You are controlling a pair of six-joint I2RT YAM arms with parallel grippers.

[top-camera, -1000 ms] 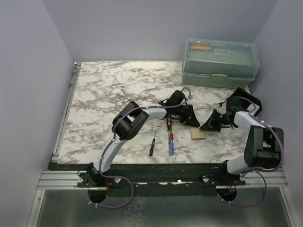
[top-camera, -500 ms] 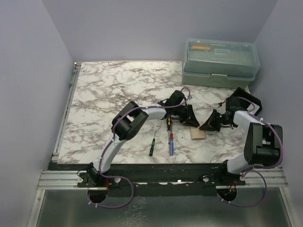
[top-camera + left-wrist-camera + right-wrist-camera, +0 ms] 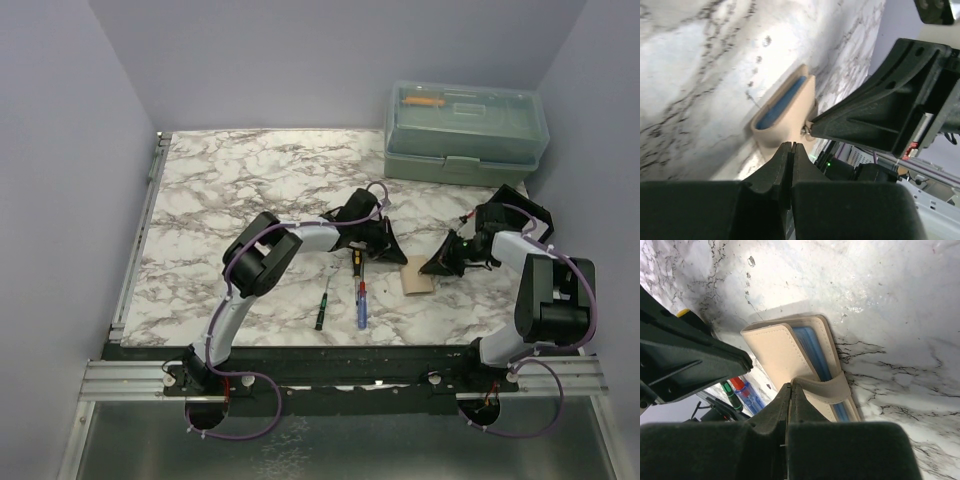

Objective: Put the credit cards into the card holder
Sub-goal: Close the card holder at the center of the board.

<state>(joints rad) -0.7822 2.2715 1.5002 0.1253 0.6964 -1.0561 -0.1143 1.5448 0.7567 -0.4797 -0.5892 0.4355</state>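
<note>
The tan card holder [image 3: 416,284] lies folded on the marble table between my two grippers. Blue credit cards [image 3: 813,351] sit inside it, only their edges showing, also visible as a blue strip of credit cards [image 3: 782,103] in the card holder [image 3: 790,125] from the left wrist. My right gripper [image 3: 791,385] is shut on the holder's strap [image 3: 829,388], which loops over the card holder [image 3: 779,357]. My left gripper [image 3: 791,145] is shut with nothing in it, just short of the holder's near end. From above, the left gripper [image 3: 398,256] and right gripper [image 3: 429,270] flank the holder.
A translucent green toolbox [image 3: 466,132] stands at the back right. A green screwdriver [image 3: 321,308], a blue one [image 3: 361,305] and a yellow-and-black one [image 3: 354,262] lie just left of the holder, under the left arm.
My left gripper has drawn back to the left, away from the card holder, and closed. The right gripper has stayed shut at the holder.
</note>
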